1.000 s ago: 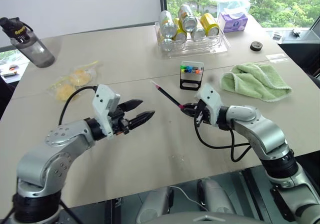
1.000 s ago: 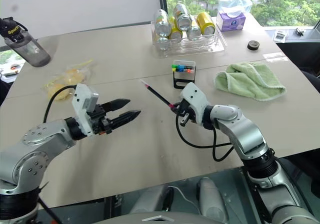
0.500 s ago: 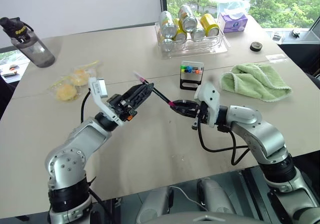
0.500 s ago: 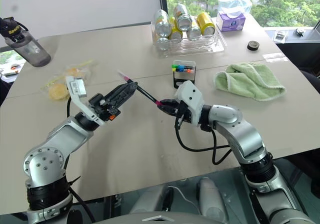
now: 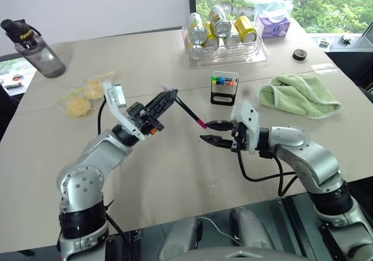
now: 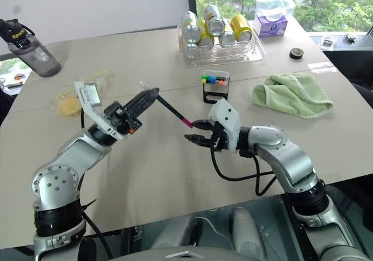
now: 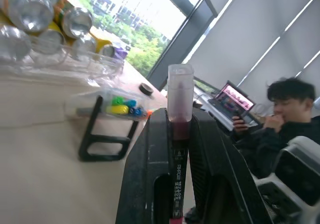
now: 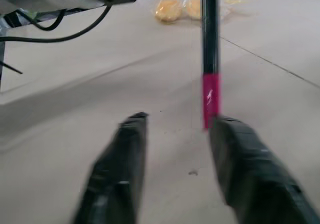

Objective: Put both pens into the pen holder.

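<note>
**Pen Transfer: Left Pincer Engaged, Right Pincer Released**

The left pincer (image 5: 166,99) is clenched on the pink pen (image 5: 187,110), raised above the desk (image 5: 175,173). The pen's black barrel slants down out of the left pincer toward the right pincer (image 5: 208,131), its pink end close to that pincer's upper finger. The right pincer is released, fingers spread, grasping nothing. The pen holder (image 5: 224,87) stands upright on the desk beyond the right pincer, well apart from both. A green towel (image 5: 298,95) lies beside the holder.
</note>
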Controlling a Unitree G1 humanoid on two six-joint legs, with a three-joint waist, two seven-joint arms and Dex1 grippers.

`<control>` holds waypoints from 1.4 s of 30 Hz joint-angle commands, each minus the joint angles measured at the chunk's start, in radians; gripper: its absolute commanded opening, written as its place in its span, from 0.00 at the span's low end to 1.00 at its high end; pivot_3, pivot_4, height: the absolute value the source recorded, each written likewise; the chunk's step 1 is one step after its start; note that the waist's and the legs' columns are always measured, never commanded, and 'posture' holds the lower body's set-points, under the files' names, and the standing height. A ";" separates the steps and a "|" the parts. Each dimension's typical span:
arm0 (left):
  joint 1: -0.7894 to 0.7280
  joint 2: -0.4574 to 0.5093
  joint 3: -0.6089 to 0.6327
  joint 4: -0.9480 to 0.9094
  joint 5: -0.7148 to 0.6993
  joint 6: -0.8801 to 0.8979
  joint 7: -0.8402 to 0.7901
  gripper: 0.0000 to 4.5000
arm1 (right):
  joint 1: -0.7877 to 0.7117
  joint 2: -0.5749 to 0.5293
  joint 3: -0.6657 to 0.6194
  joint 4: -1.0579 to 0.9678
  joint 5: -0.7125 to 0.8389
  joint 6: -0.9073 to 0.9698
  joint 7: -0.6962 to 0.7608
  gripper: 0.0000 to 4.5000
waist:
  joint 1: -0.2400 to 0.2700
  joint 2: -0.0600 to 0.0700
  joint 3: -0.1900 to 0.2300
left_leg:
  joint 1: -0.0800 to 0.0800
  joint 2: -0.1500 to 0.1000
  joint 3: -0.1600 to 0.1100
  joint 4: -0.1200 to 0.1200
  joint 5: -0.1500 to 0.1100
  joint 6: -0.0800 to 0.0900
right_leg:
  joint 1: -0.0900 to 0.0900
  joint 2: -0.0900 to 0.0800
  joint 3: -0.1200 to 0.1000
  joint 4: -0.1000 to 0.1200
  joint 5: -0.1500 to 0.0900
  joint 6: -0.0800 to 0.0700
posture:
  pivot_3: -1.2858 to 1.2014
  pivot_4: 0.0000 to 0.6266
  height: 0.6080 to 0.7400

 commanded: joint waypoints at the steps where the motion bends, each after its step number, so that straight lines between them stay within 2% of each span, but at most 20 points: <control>1: -0.059 0.047 -0.103 -0.017 0.169 -0.104 -0.100 0.00 | 0.068 -0.045 -0.132 -0.073 0.079 0.011 0.005 0.64 | 0.003 0.000 0.000 | 0.000 0.000 0.000 0.000 0.000 0.000 | 0.000 0.000 0.000 0.000 0.000 0.000 | 0.52 0.24 0.99; 4: -0.132 0.087 -0.255 0.045 0.422 -0.277 -0.195 0.00 | 0.162 -0.104 -0.267 -0.102 0.129 0.001 0.008 0.64 | 0.019 -0.001 0.000 | -0.001 -0.001 0.000 0.000 0.000 0.000 | 0.000 -0.001 0.000 -0.001 0.000 0.000 | 0.52 0.24 0.99; 7: -0.208 0.061 -0.342 0.128 0.595 -0.492 -0.270 0.00 | 0.238 -0.148 -0.390 -0.142 0.195 -0.005 0.014 0.64 | 0.021 -0.001 0.000 | -0.001 -0.002 0.000 -0.001 0.000 0.000 | 0.000 -0.001 0.000 -0.001 0.000 0.000 | 0.52 0.24 0.99; 10: -0.280 0.018 -0.397 0.208 0.704 -0.679 -0.337 0.00 | 0.289 -0.168 -0.511 -0.173 0.273 0.008 -0.009 0.64 | 0.018 -0.001 0.001 | -0.001 -0.001 0.000 -0.001 0.000 0.000 | 0.000 -0.001 0.001 -0.001 0.000 0.000 | 0.52 0.24 0.99; 13: -0.336 -0.010 -0.442 0.267 0.786 -0.817 -0.386 0.00 | 0.348 -0.190 -0.589 -0.208 0.280 -0.035 -0.015 0.64 | 0.019 -0.001 0.001 | -0.001 -0.001 0.001 -0.001 0.000 0.000 | 0.000 -0.001 0.001 -0.001 0.000 0.000 | 0.52 0.24 0.99; 18: -0.386 -0.038 -0.478 0.392 0.937 -1.021 -0.377 0.00 | 0.371 -0.168 -0.710 -0.251 0.345 -0.117 -0.058 0.64 | 0.019 -0.001 0.001 | 0.000 -0.001 0.002 0.000 0.000 0.001 | 0.000 0.000 0.002 0.000 0.000 0.000 | 0.52 0.24 0.99; 24: -0.416 -0.092 -0.502 0.561 1.075 -1.240 -0.309 0.00 | 0.504 -0.250 -0.769 -0.324 0.345 -0.094 -0.069 0.64 | 0.023 -0.002 0.001 | -0.001 -0.001 0.001 0.000 0.000 0.001 | 0.001 -0.001 0.001 0.000 0.000 0.001 | 0.52 0.24 0.99; 31: -0.447 -0.168 -0.520 0.715 1.182 -1.427 -0.209 0.00 | 0.561 -0.278 -0.806 -0.370 0.391 -0.089 -0.125 0.64 | 0.021 -0.003 0.001 | 0.000 -0.001 0.001 0.001 0.000 0.001 | 0.001 -0.001 0.001 0.000 0.001 0.001 | 0.52 0.24 0.99; 42: -0.481 -0.169 -0.513 0.869 1.242 -1.531 -0.104 0.00 | 0.568 -0.316 -0.808 -0.365 0.433 -0.092 -0.160 0.64 | 0.022 -0.003 0.001 | 0.000 -0.001 0.001 0.002 0.000 0.001 | 0.001 -0.001 0.001 0.001 0.001 0.002 | 0.52 0.24 0.99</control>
